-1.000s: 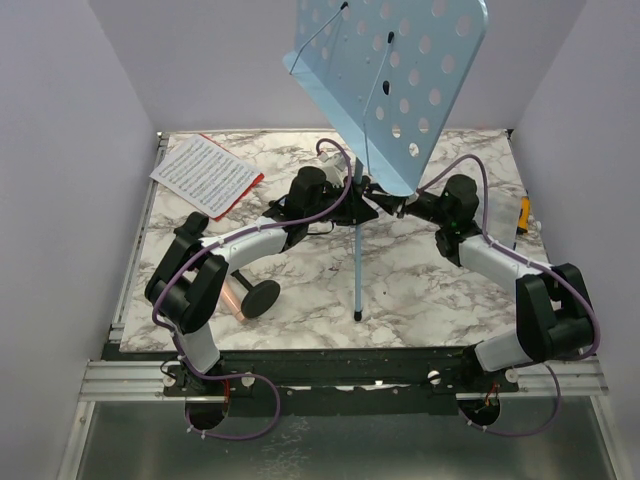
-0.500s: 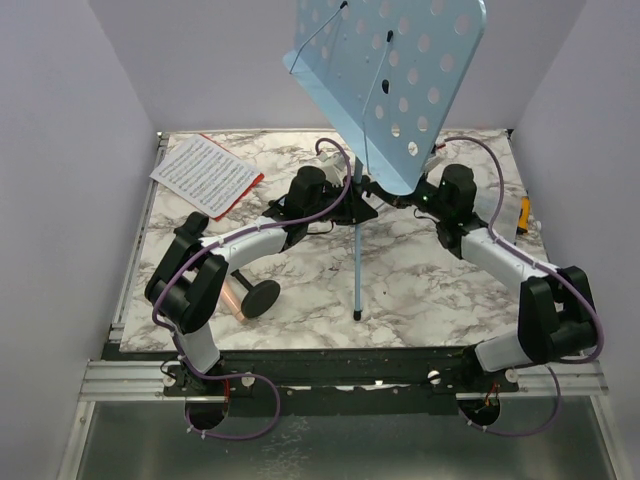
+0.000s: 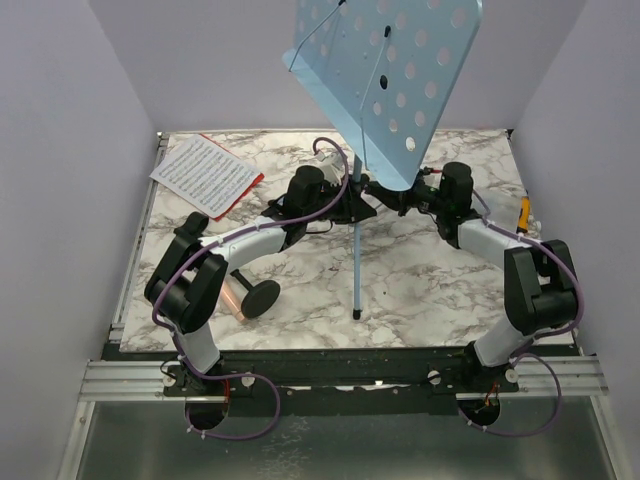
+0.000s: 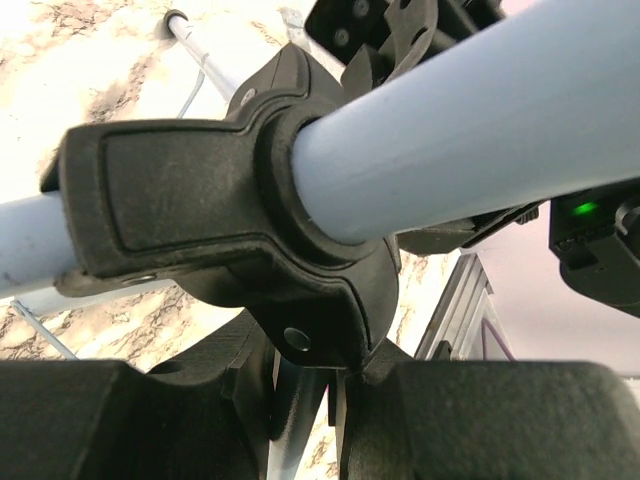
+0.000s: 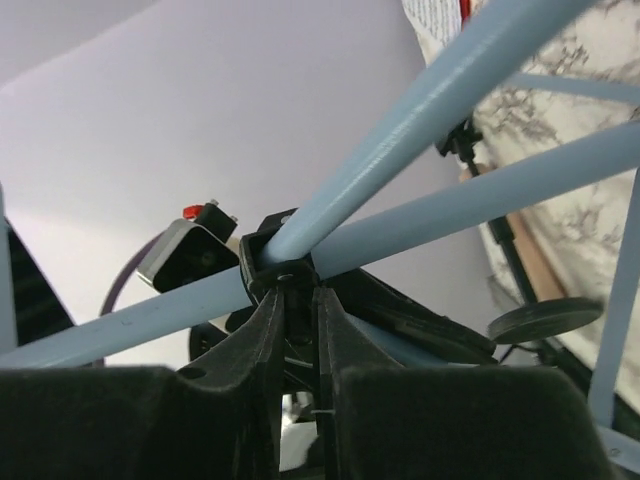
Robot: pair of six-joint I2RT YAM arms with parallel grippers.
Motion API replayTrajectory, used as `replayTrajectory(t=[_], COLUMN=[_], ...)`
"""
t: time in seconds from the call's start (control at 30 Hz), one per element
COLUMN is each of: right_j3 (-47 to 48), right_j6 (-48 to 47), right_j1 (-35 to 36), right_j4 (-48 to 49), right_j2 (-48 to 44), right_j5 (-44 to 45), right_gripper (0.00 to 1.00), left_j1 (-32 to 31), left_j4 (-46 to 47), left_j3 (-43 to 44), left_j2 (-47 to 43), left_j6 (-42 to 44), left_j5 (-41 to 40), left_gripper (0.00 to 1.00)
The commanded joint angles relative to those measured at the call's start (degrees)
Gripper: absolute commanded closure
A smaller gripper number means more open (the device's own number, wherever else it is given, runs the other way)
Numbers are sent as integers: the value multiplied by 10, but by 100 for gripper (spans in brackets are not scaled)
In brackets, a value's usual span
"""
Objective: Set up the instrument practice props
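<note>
The light blue perforated music stand (image 3: 390, 80) stands at the table's middle back, with one leg's foot (image 3: 357, 315) toward the front. My left gripper (image 3: 345, 200) is shut on the stand's black leg collar (image 4: 300, 270), from the left. My right gripper (image 3: 402, 198) is shut on the black leg joint (image 5: 290, 285) from the right, fingers (image 5: 262, 330) pinching its lower tab. White sheet music (image 3: 205, 172) lies on a red sheet (image 3: 246, 194) at the back left. The pinkish-beige microphone (image 3: 234, 296) lies on its side by its black round base (image 3: 261, 297), under my left arm.
A small clear box (image 3: 522, 212) with something orange sits at the right table edge beside my right arm. Purple walls close in the table on the left, back and right. The stand's other legs (image 5: 560, 175) spread low over the marble top.
My right arm has swung in toward the stand's base and its gripper now sits at the leg joint. The stand's desk has shifted slightly left. The left arm has not moved.
</note>
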Motion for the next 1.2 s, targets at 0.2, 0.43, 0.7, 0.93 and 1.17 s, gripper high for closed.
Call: replayTrajectory(t=[0.2,0.43,0.7,0.93,1.17], right_j3=[-95,-95,-107,-63,-126], right_j6=[260,55,-275,-654,-888], right_j1=[-10,-33,-52,-50,-49], right_j4=[196,105,4,-156,-34], right_j2=[23,-41,-147,-242,-295], right_j5=[42,65,42,149,65], right_gripper=[99,35,13,8,5], left_j1=[1,1,2,3,2], left_j4=[-51,-50,-50,-51,-54], left_j3=[-8,-8,-10,-12,-12], left_j2=[-7,-9,-10,-19,-18], left_j6=[-64,-64,-64,-58,-57], left_j5=[30,29,24,18,16], left_gripper=[100,100,100,100,100])
